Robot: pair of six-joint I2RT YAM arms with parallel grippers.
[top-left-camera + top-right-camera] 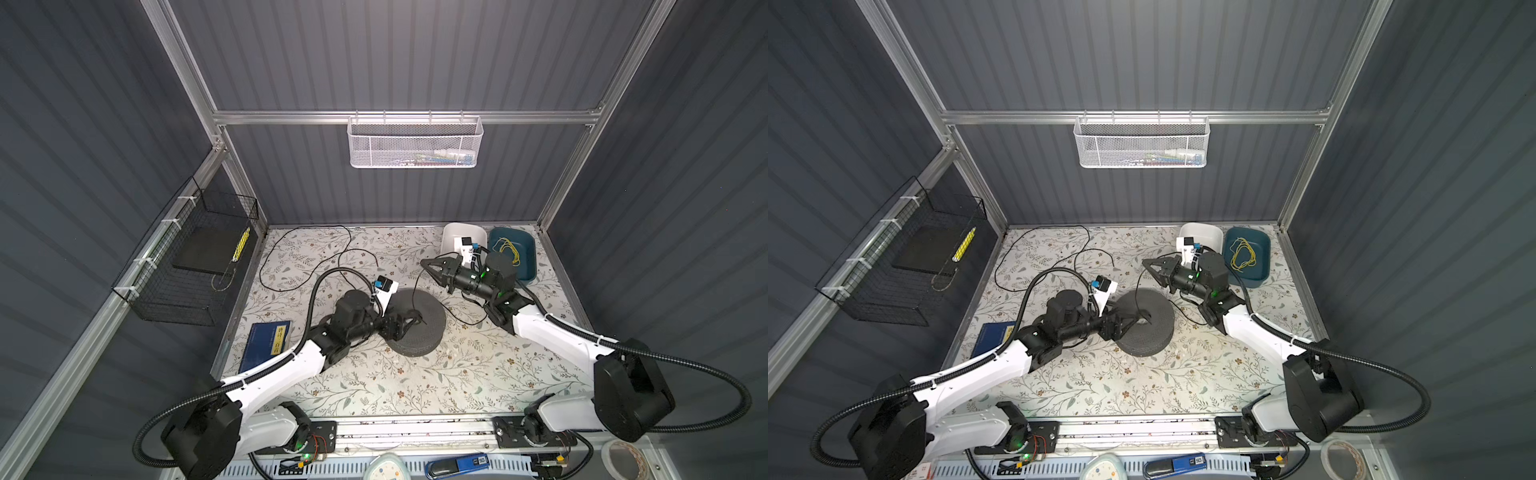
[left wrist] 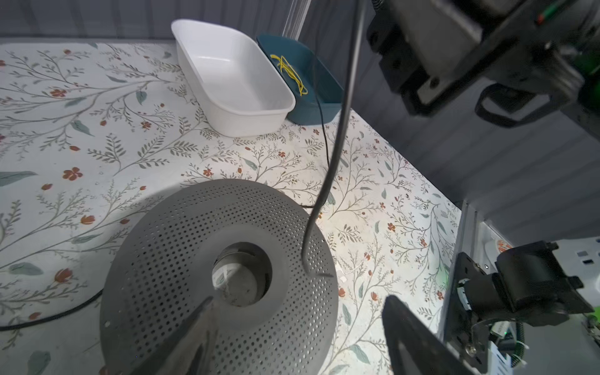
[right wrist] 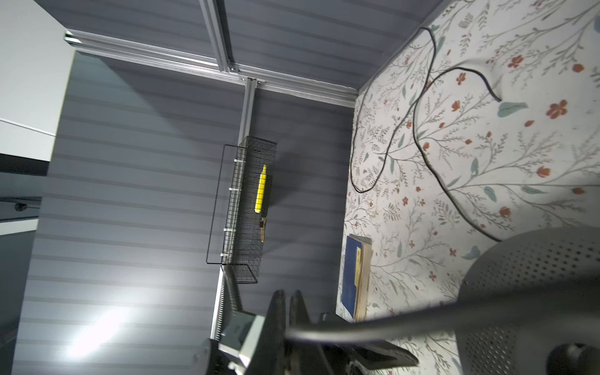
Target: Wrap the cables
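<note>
I see the grey perforated spool (image 1: 428, 336) lying flat near the middle of the floral surface (image 1: 374, 382). My left tool (image 1: 410, 322) sits over the spool's central hole, its fingers (image 2: 198, 328) spread with nothing between them. My right tool (image 1: 424, 263), raised just beyond the spool's far edge, is pressed together, pinching the thin black cable (image 2: 341, 130). From that pinch the cable drops onto the spool's top. More of it curves across the surface right of the spool, and long loose loops lie at the far left. A white tray (image 1: 451, 232) and a teal tray (image 1: 528, 270) holding a yellow wire (image 1: 510, 249) sit far right. A blue book (image 1: 266, 345) lies near left.
</note>
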